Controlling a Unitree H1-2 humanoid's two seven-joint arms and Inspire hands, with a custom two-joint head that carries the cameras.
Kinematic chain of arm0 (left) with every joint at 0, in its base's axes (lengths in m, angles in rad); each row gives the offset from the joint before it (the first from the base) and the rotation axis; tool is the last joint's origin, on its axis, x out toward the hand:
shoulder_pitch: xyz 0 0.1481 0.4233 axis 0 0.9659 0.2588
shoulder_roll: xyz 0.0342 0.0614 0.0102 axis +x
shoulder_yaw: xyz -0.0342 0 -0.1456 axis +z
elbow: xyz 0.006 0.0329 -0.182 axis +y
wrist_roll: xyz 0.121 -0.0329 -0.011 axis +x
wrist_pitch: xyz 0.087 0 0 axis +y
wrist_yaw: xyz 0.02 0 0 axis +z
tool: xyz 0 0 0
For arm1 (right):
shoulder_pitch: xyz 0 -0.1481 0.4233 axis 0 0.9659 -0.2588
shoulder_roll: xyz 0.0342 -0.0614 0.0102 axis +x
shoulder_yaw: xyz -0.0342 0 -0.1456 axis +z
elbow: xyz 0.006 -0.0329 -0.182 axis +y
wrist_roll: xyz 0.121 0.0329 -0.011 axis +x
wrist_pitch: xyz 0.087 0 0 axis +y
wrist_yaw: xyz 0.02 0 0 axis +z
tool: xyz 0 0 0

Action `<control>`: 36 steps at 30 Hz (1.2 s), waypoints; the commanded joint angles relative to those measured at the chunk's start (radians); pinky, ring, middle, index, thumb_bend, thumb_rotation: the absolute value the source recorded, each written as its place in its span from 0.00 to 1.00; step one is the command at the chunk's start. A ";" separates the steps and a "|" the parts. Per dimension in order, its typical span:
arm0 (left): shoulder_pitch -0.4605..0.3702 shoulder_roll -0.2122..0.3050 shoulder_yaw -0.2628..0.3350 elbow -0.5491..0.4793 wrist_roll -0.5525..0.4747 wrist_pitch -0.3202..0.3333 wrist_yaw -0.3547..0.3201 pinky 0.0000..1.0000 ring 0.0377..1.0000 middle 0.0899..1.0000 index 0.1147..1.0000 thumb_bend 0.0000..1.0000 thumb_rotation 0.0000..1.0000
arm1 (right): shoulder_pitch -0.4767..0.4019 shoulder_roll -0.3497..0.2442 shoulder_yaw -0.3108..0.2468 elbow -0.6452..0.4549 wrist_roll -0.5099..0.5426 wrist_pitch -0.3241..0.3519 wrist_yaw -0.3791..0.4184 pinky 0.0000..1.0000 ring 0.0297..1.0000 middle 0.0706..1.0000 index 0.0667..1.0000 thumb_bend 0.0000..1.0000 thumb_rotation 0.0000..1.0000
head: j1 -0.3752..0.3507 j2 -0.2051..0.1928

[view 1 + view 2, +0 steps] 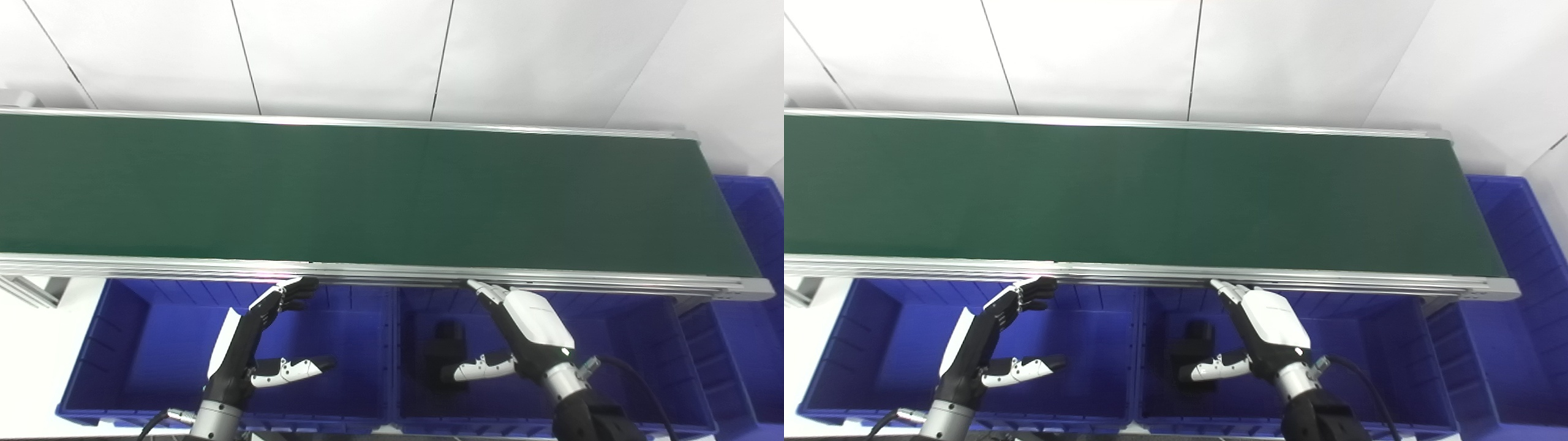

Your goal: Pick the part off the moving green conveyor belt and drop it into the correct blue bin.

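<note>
The green conveyor belt (367, 190) runs across the view and carries no part. A black part (445, 346) lies in the middle blue bin (649, 343). My left hand (260, 337) is open and empty above the left blue bin (122, 343), fingers reaching up to the belt's near rail. My right hand (520, 334) is open and empty above the middle bin, just right of the black part, fingertips at the rail.
The aluminium rail (380, 272) edges the belt's near side. A third blue bin (756, 257) stands at the belt's right end. White wall panels lie behind the belt.
</note>
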 commanded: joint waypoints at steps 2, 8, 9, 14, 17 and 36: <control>0.000 0.007 0.002 -0.029 -0.005 -0.037 -0.010 0.70 0.75 0.75 0.73 0.80 0.37 | 0.024 0.032 -0.030 -0.049 0.100 -0.089 -0.074 0.89 0.98 1.00 1.00 0.93 0.50 | 0.005 0.001; 0.004 0.007 0.007 -0.030 -0.019 -0.037 -0.027 0.70 0.75 0.76 0.73 0.80 0.35 | 0.089 0.089 -0.091 -0.048 0.399 -0.189 -0.078 0.84 0.95 1.00 1.00 0.91 0.45 | 0.009 0.002; 0.003 0.006 0.008 -0.029 -0.022 -0.037 -0.031 0.70 0.75 0.76 0.73 0.80 0.35 | 0.095 0.096 -0.100 -0.046 0.439 -0.202 -0.073 0.85 0.95 1.00 1.00 0.91 0.45 | 0.009 0.002; 0.008 -0.004 0.020 -0.030 -0.029 -0.037 -0.042 0.70 0.75 0.76 0.74 0.81 0.35 | 0.117 0.106 -0.114 -0.040 0.578 -0.240 -0.040 0.82 0.90 0.95 0.99 0.90 0.47 | 0.023 0.003; 0.009 -0.009 0.024 -0.030 -0.028 -0.037 -0.046 0.71 0.75 0.76 0.74 0.80 0.35 | 0.122 0.100 -0.111 -0.041 0.645 -0.248 -0.011 0.82 0.89 0.92 0.97 0.91 0.44 | 0.033 0.004; 0.021 -0.027 0.036 -0.026 -0.050 -0.037 -0.074 0.72 0.76 0.79 0.77 0.80 0.32 | 0.130 0.079 -0.106 -0.039 0.670 -0.246 0.045 0.80 0.86 0.91 0.97 0.96 0.41 | 0.048 -0.003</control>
